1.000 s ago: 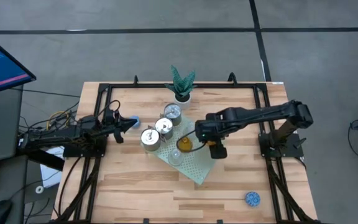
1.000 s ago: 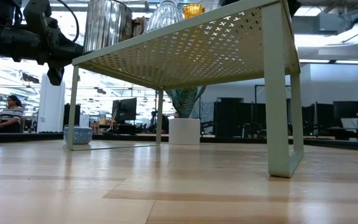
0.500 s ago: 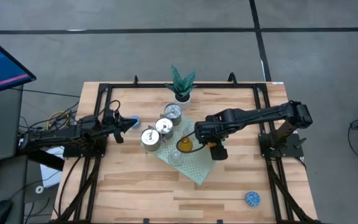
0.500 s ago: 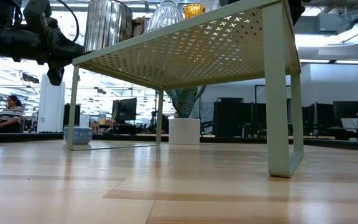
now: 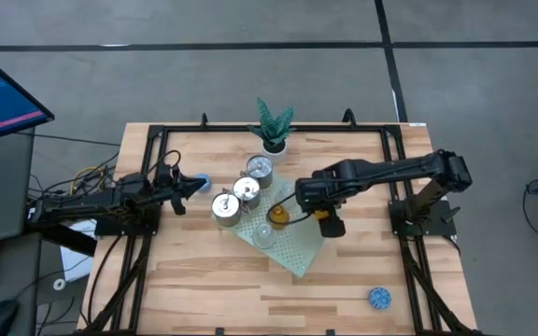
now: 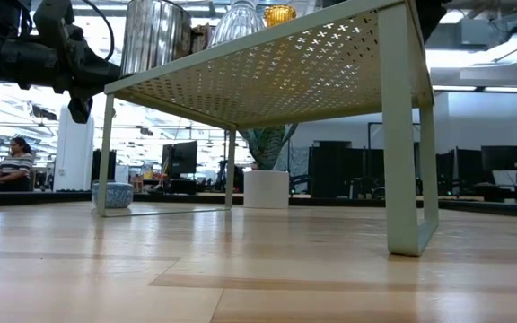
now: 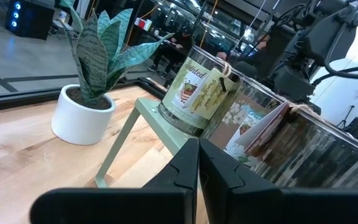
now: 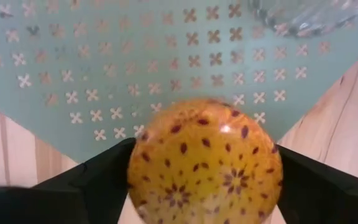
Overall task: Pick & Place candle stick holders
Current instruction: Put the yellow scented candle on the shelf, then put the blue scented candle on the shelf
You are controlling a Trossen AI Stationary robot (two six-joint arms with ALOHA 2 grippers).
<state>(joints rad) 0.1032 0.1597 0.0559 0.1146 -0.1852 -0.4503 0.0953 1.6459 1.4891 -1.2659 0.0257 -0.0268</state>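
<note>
orange patterned piece — between right gripper jaws | above mat

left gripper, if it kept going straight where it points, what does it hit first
Probably a silver holder on the green shelf. The left gripper is shut and aimed at the cluster of shiny holders just ahead, though depth is hard to judge; the plant sits off to the side.

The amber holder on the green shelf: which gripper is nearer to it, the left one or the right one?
The right. The right gripper stands open near the amber holder on the pale green shelf. The left gripper is shut, off the shelf's far side beyond the silver holders.
</note>
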